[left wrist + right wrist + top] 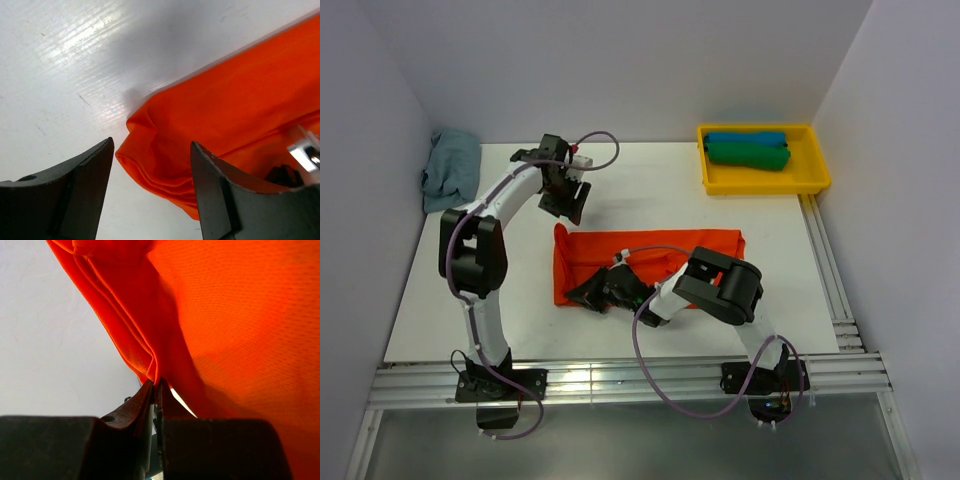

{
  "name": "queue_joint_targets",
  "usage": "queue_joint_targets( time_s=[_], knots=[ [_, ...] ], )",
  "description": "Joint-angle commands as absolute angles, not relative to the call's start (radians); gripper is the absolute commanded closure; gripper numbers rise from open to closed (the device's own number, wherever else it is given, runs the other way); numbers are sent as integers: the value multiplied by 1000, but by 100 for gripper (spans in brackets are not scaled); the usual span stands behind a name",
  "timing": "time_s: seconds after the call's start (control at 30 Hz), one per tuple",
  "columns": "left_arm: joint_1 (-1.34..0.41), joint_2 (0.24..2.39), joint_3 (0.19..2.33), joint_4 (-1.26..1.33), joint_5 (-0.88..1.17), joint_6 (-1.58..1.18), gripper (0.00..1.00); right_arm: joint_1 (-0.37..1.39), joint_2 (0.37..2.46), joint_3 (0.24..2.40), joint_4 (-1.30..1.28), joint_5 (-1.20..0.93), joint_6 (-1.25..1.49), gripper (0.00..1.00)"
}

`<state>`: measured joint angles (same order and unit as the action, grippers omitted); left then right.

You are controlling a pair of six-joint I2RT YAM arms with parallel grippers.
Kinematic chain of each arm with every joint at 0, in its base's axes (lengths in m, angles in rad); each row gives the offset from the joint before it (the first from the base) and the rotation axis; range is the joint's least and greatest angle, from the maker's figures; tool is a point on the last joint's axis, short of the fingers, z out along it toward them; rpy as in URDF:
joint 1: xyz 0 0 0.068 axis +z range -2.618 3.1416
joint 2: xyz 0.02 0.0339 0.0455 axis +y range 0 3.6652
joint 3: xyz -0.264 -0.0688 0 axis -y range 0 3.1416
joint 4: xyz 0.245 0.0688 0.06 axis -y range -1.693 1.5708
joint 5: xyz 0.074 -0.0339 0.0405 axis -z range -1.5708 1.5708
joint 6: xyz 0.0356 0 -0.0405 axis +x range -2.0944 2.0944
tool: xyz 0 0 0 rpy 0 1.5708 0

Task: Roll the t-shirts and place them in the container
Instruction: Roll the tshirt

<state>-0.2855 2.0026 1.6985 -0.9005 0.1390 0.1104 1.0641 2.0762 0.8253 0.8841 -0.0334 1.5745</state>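
Observation:
The orange-red t-shirt (665, 255) lies folded into a long strip across the middle of the table. My left gripper (565, 200) hangs open just above its far left corner. In the left wrist view that layered corner (165, 165) lies beyond the open gripper (151, 142), touching neither finger. My right gripper (595, 293) sits at the shirt's near left end. Its jaws (156, 382) are shut on a fold of the orange fabric (235, 315). A blue t-shirt (745, 138) and a green t-shirt (750, 156) lie rolled in a tray.
The yellow tray (765, 186) stands at the back right. A grey-blue cloth (452, 168) is bunched at the back left by the wall. Aluminium rails (620, 380) run along the near and right table edges.

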Motion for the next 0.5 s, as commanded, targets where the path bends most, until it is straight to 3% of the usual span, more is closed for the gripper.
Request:
queue_joint_targets(
  time_s=[0.0, 0.1, 0.37, 0.47],
  knots=[
    [-261, 1896, 1744, -894, 244, 109, 32, 1074, 2040, 811, 928, -2, 1604, 100],
    [-213, 1872, 1735, -906, 288, 104, 37, 1075, 2039, 802, 928, -2, 1618, 100],
    [-63, 1784, 1560, -907, 350, 179, 72, 1077, 2040, 804, 919, 23, 1631, 100],
    [-48, 1773, 1488, -881, 344, 189, 77, 1077, 2045, 807, 916, 23, 1632, 100]
  ],
)
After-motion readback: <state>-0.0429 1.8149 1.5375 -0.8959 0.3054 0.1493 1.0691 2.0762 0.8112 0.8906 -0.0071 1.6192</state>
